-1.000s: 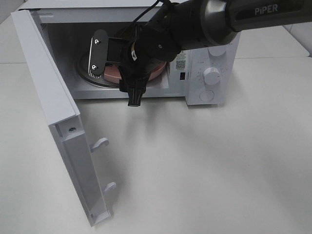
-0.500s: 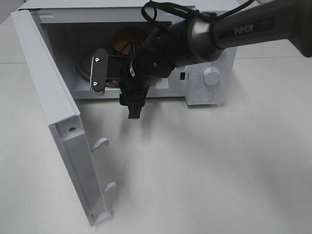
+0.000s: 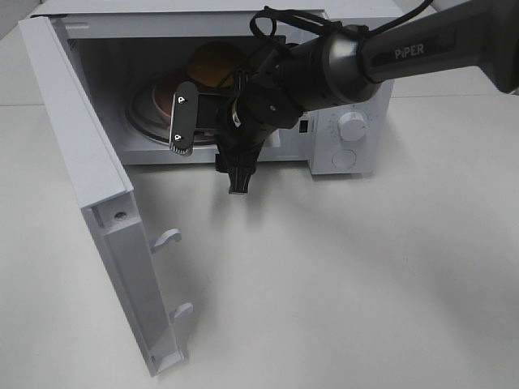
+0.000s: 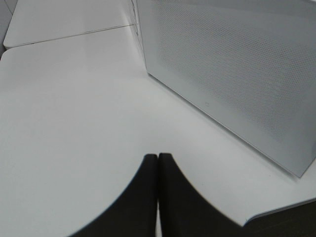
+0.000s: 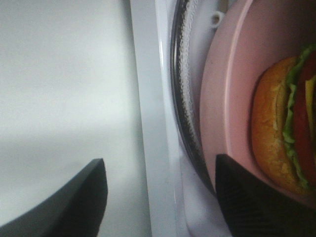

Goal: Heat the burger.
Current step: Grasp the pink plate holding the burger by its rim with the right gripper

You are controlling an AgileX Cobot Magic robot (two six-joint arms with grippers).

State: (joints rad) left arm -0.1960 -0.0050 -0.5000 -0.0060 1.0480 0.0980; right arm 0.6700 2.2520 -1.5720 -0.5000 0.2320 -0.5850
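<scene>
Burger (image 5: 286, 138) sat on pink plate (image 5: 232, 98), on turntable inside microwave (image 3: 349, 97). Right tool (image 3: 182, 118) gaped empty at cavity mouth; left tool (image 4: 158, 197) was shut over bench (image 3: 340, 275). Best move, judged: clear sill, then swing door (image 3: 89, 186) shut. Only right wrist view showed lettuce and tomato layers; only high and left wrist views showed door.

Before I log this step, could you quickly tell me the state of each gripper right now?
Left gripper: shut, holding nothing, beside the microwave door.
Right gripper: open, empty, at the microwave's opening; burger sits on the pink plate inside.
</scene>
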